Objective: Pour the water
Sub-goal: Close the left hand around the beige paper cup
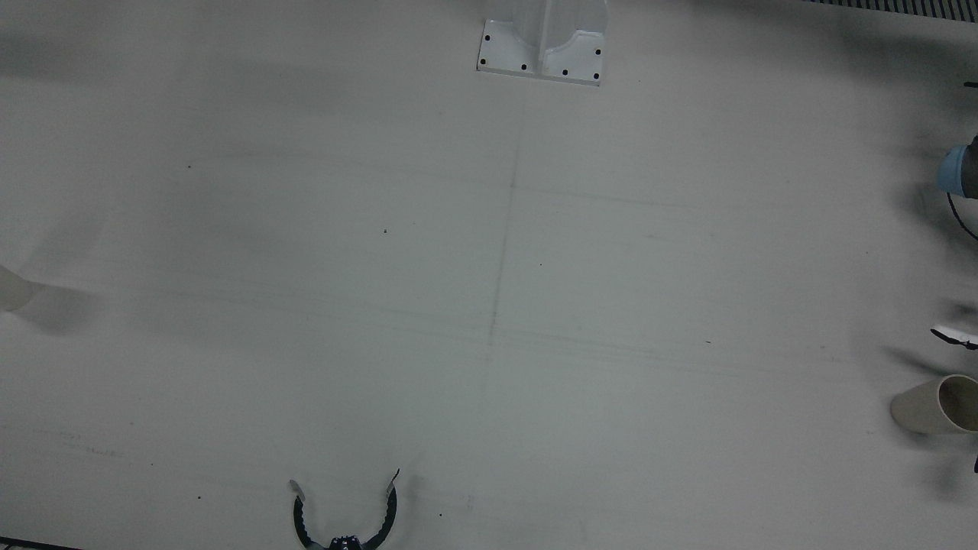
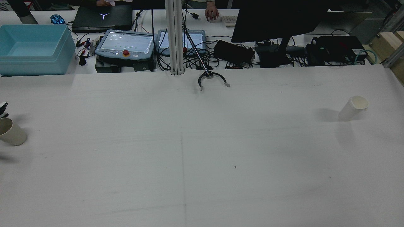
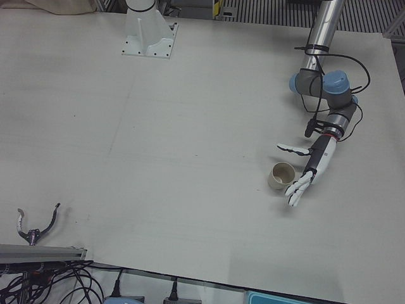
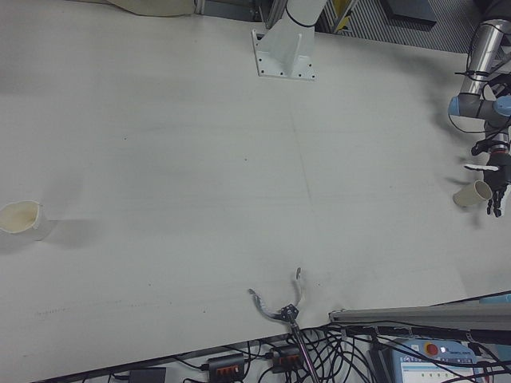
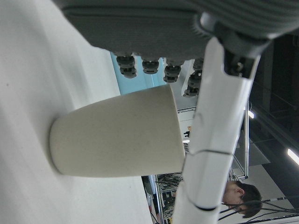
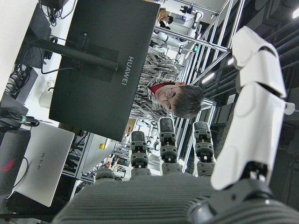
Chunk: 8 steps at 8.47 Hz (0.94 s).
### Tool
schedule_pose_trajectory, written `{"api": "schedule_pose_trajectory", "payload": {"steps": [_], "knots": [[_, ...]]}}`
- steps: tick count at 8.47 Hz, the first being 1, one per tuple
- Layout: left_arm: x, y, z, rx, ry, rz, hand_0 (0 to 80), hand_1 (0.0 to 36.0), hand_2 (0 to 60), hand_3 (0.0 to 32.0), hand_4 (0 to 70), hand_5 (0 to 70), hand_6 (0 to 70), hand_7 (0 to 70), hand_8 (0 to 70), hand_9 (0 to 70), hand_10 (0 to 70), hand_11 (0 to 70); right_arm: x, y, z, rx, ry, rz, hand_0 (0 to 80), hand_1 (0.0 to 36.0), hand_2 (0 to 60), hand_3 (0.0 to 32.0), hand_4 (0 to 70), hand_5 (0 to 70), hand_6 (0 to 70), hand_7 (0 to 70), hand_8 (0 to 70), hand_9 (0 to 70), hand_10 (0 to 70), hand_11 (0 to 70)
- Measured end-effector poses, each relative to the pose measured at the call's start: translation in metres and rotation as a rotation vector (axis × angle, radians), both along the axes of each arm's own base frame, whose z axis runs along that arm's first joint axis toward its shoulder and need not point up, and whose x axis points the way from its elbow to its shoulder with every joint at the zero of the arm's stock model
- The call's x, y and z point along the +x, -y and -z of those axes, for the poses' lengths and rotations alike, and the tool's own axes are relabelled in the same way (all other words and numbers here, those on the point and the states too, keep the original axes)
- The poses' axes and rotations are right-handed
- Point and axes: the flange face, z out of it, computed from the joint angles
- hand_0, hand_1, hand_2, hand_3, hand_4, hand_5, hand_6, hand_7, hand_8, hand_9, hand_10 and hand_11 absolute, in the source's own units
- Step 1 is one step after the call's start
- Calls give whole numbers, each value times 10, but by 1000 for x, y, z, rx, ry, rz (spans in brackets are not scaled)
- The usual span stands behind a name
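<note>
A beige paper cup (image 3: pixel 281 176) stands upright on the table on my left side; it also shows in the rear view as the cup (image 2: pixel 12 131) and close up as the cup (image 5: pixel 117 135). My left hand (image 3: pixel 310 168) hangs beside it, open, its fingers spread past the cup and the thumb (image 5: pixel 219 130) by the rim, not closed on it. A second, white cup (image 2: pixel 353 107) stands far off on my right side, also seen as the cup (image 4: pixel 22 219). My right hand (image 6: pixel 187 177) shows only in its own view, open and empty, facing away from the table.
A black curved clamp on a rod (image 1: pixel 345 519) lies at the operators' edge of the table. A white pedestal base (image 1: pixel 542 46) is bolted at the robot's side. Beyond the table are a blue bin (image 2: pixel 31 47), teach pendants, a monitor (image 2: pixel 274 19) and people.
</note>
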Motion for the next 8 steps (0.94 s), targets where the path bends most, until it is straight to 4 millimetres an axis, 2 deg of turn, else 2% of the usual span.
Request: {"api": "schedule_pose_trajectory", "payload": {"steps": [1, 2, 5, 8], "knots": [[3, 2, 1, -1, 0, -1, 800, 308, 0, 0, 276, 0, 128, 57, 92, 22, 65, 131, -1, 0, -1, -2, -2, 1, 523, 203, 204, 0, 196, 84, 231, 209, 150, 175, 0, 0], [5, 5, 3, -3, 1, -1, 800, 308, 0, 0, 277, 0, 128, 56, 91, 22, 63, 128, -1, 0, -2, -4, -3, 3, 523, 203, 205, 0, 198, 83, 232, 207, 151, 176, 0, 0], [13, 15, 0, -11, 8, -3, 800, 277, 0, 0, 286, 0, 127, 54, 87, 19, 60, 120, -2, 0, -3, -7, -5, 5, 523, 203, 203, 0, 192, 84, 231, 209, 150, 176, 0, 0], [18, 19, 0, -17, 13, -7, 800, 268, 0, 0, 299, 0, 128, 56, 87, 20, 59, 118, -2, 0, -4, -7, -6, 5, 522, 202, 200, 0, 185, 83, 225, 195, 149, 173, 0, 0]]}}
